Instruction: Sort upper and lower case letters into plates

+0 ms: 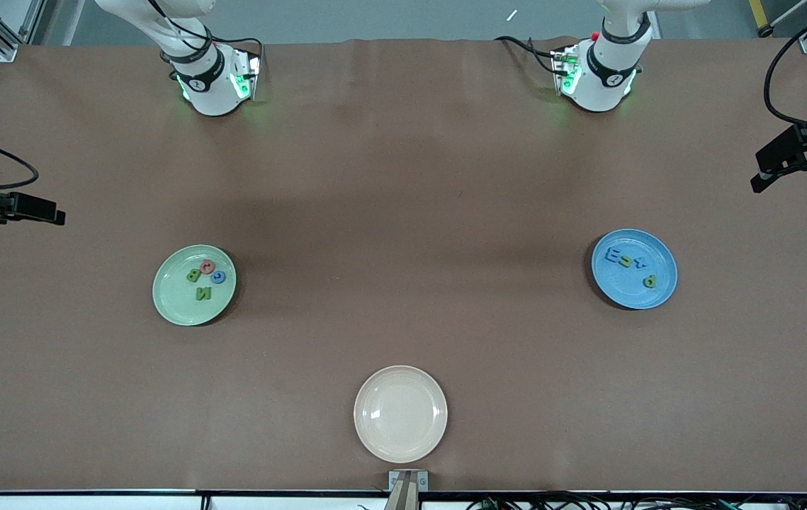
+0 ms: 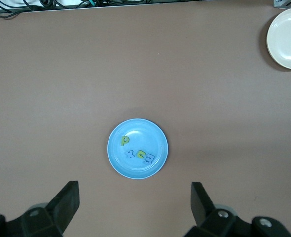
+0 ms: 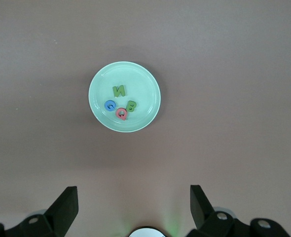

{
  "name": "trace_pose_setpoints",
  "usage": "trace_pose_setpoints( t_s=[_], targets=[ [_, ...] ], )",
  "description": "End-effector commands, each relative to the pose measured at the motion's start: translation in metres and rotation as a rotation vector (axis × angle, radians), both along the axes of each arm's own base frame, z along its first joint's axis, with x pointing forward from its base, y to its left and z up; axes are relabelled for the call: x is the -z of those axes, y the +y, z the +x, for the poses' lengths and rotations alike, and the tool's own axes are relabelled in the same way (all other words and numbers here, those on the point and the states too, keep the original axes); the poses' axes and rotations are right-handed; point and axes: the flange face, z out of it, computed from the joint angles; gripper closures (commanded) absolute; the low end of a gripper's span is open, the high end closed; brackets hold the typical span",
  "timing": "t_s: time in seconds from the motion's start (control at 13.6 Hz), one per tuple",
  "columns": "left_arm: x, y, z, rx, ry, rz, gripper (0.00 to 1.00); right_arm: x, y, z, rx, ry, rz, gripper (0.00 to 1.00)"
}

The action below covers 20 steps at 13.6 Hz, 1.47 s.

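Letters all sit in plates, both arms waiting up high.

Four letters (image 3: pixel 120 103) lie in the pale green plate (image 1: pixel 169 301), four, seemingly, in the blue plate (image 1: pixel 658 297); left gripper (image 2: pixel 134 207) and right gripper (image 3: pixel 133 210) gape wide, empty, bodies cut off.

On the round pale green plate (image 3: pixel 125 96) lie a green toy letter N (image 3: pixel 119 91), a green B (image 3: pixel 131 105), a blue C (image 3: pixel 110 104) and a red Q (image 3: pixel 122 113). On the round blue plate (image 2: pixel 137 148), a blue E (image 2: pixel 149 158) and a green P (image 2: pixel 124 141) can be read; the two other letters there are unclear.
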Motion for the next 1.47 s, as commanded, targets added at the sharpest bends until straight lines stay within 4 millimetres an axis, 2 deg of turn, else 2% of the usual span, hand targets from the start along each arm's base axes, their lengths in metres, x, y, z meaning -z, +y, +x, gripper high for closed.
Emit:
trace_pose_setpoints(
  t_s=[0.0,0.22,0.44,0.73,0.95,1.39],
  targets=[
    [-0.006,-0.002,-0.001,0.022,-0.003,-0.001,0.01,-0.005,0.012,-0.02,-0.024,-0.017,-0.005,0.0],
    [-0.003,-0.004,0.002,0.023,-0.004,-0.002,0.01,-0.009,0.025,-0.027,-0.04,-0.042,-0.01,0.0],
    [-0.013,0.005,-0.004,0.005,-0.018,-0.003,0.01,-0.013,0.032,-0.029,-0.056,-0.049,-0.019,0.0],
    [-0.01,0.009,-0.003,-0.01,-0.011,-0.004,0.01,-0.025,0.03,-0.035,-0.051,-0.072,-0.021,0.0],
    [-0.008,0.004,-0.003,-0.001,0.002,-0.004,0.01,-0.035,0.026,-0.041,-0.044,-0.084,-0.02,0.0],
    [-0.002,0.006,-0.001,0.004,0.014,-0.003,0.0,-0.053,0.018,-0.065,-0.028,-0.111,-0.011,0.0]
  ],
)
